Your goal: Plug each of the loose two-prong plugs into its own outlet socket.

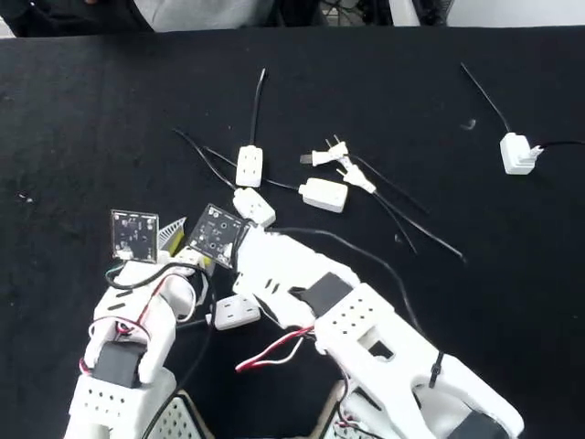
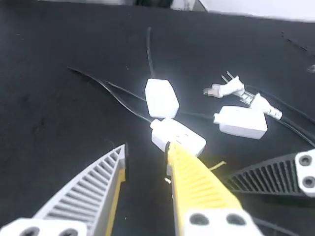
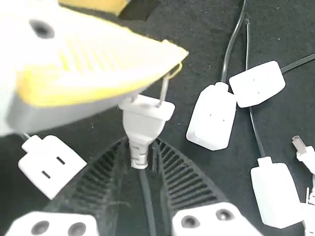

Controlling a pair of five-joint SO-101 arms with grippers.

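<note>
Your high view looks down on the whole table [image 1: 91,110] from well above. Your two wrist views sit low and close, the left one facing the far side, the right one facing the left side. All three share the sockets [image 1: 249,166] [image 2: 161,97] [image 3: 211,118] at mid-table.

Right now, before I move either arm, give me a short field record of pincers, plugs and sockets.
left pincer: open, empty, tips close to the socket cluster
right pincer: shut on held plug, prongs pointing away from the wrist
loose plugs: two, lying together, unplugged
socket cluster: three sockets beyond the pincers
near socket: between the arms
far socket: alone, far right in the high view
</note>
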